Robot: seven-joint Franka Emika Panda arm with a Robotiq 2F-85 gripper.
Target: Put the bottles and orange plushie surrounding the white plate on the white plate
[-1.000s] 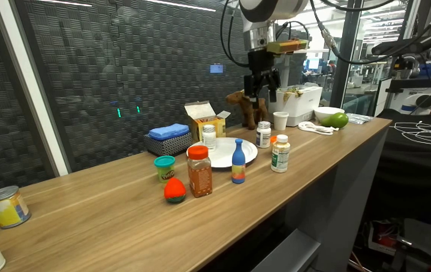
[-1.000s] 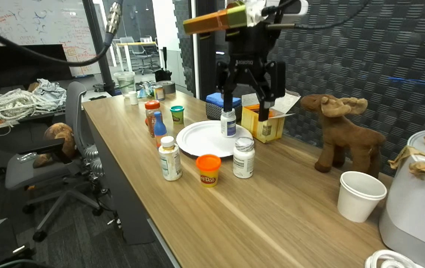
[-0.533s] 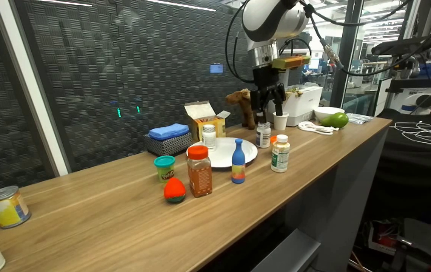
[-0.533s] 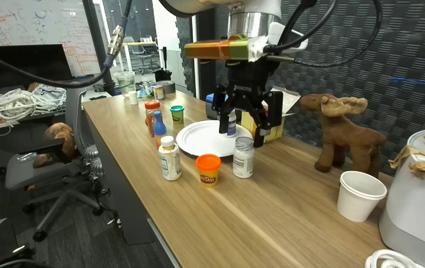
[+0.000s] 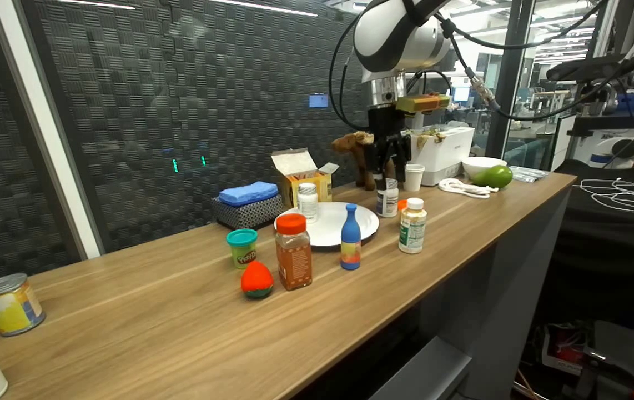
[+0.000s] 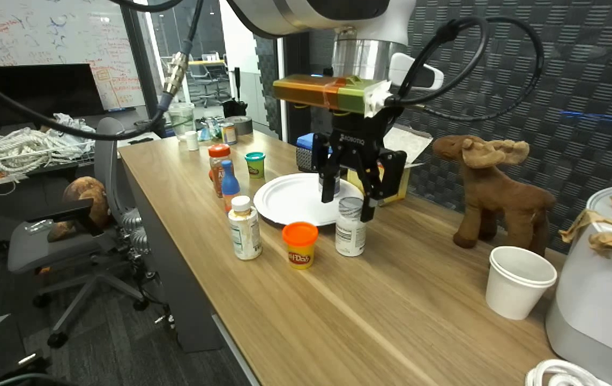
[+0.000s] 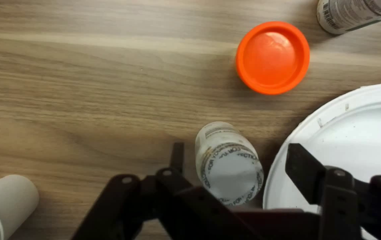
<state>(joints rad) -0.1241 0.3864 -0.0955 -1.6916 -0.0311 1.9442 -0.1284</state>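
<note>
Black pincer, jaws apart, straddles a white cylindrical bottle; in wrist view, a round white plate lies at its three o'clock.

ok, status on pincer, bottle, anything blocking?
Pincer open, white bottle between its jaws, ungripped. Another bottle on white plate. Orange-lidded tub nearby, not between bottle and plate.

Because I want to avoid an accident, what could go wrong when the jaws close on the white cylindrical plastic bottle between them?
1. The white cylindrical plastic bottle stands upright between open jaws; if one side touches first, it may tip.
2. In the wrist view, the jaws partly overlap the round white plate, so closing could catch its rim.
3. That might topple the second white plastic bottle, standing on it.
</note>
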